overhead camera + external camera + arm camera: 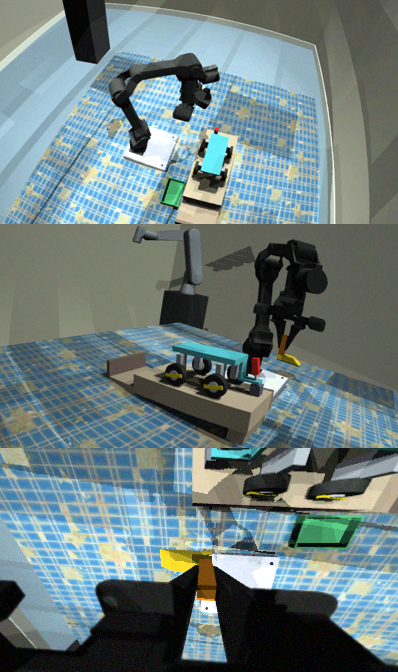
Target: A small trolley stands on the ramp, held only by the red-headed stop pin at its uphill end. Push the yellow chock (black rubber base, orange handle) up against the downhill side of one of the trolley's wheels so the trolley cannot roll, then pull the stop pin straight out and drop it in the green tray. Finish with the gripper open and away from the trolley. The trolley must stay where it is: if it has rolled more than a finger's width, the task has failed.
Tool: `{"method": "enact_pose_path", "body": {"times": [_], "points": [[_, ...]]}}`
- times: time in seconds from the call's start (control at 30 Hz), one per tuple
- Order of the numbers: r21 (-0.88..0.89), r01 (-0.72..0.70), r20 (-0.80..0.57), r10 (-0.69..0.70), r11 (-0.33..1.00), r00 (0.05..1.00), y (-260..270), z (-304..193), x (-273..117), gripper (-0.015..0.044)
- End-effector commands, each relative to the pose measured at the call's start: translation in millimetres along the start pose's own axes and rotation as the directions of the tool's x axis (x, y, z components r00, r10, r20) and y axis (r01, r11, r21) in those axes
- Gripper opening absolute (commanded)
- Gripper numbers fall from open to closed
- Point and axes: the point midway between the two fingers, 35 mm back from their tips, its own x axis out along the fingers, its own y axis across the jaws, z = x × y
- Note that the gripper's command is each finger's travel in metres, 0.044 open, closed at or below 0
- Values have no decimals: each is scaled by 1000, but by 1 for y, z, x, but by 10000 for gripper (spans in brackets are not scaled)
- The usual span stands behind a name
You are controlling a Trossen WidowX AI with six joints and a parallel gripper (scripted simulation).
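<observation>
My gripper (284, 340) (205, 569) is shut on the orange handle of the chock. The yellow chock (288, 359) (175, 560) hangs in the air beyond the ramp's uphill end, on the robot base's side; it is hidden in the top view. The cyan-topped trolley (215, 154) (211, 353) stands on the ramp (206, 194) (193, 396) on its black wheels. The red-headed stop pin (216, 130) (255, 366) stands upright in its dark block at the trolley's uphill end. The green tray (174, 192) (329, 532) lies beside the ramp on the robot base's side; no pin shows in it.
The white base plate (158, 149) (273, 381) (250, 568) of my arm lies beside the ramp. A raised end board (127, 364) stands at the ramp's low end. A grey arm (193, 258) on a black pedestal (88, 31) (183, 308) stands farther back.
</observation>
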Motion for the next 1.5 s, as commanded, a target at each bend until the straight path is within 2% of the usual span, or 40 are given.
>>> {"method": "enact_pose_path", "body": {"times": [0.0, 1.47], "points": [[-6, 2, -6, -2, 1000, 1000, -11, 2, 2, 0], [-11, 15, -3, -15, 1000, 1000, -140, 37, 6, 0]]}}
